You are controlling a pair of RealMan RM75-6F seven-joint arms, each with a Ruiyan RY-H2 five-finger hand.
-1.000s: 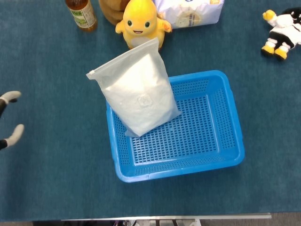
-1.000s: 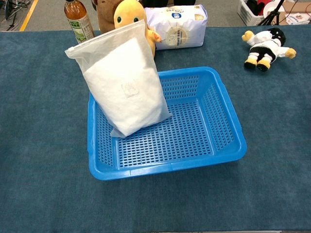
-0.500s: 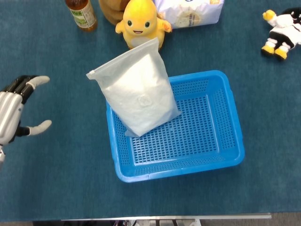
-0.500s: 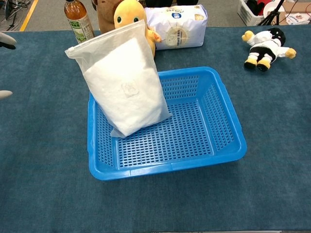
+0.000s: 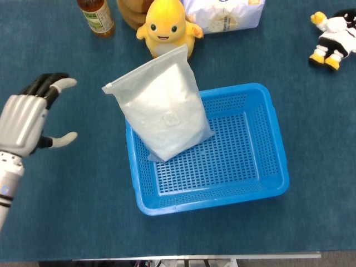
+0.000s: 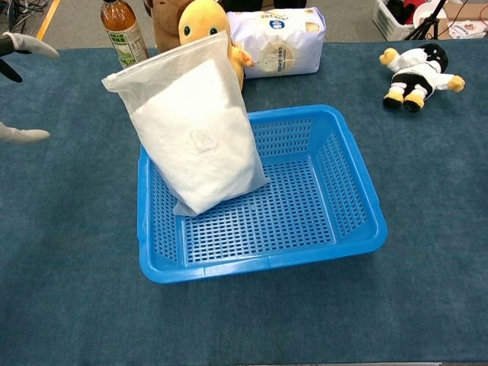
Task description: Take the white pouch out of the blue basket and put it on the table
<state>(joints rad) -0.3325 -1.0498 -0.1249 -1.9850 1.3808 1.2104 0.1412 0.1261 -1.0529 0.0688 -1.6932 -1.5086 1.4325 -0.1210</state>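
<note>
The head view shows the whole left hand (image 5: pixel 26 123): a silvery metal back, dark fingers with pale tips, spread apart and holding nothing, over the table (image 5: pixel 67 211) well to the left of the blue basket (image 5: pixel 272 167). The chest view catches only its pale fingertips (image 6: pixel 30 47) at the left edge. The right hand appears in neither view. The chest view alone takes in the floor and clutter beyond the table's far edge.

The white pouch (image 5: pixel 162 105) stands in the far left corner of the blue basket, leaning against its wall and rising well above the rim. It is a flat-sided bag of matte, slightly translucent white film, plump with white contents, with a sealed strip along its slanted top and a faint embossed mark on its face.

The blue basket is rectangular moulded plastic with rounded corners, its walls and floor perforated in a grid. The table wears a dark teal, felt-like covering. Beyond the blue basket sit a yellow plush duck (image 5: pixel 165 25) just behind the pouch, a glossy bottle (image 5: pixel 95 16) of amber liquid, and a white printed bag (image 5: pixel 222 14); a black-and-white plush doll (image 5: pixel 334 36) lies off to the far right.
</note>
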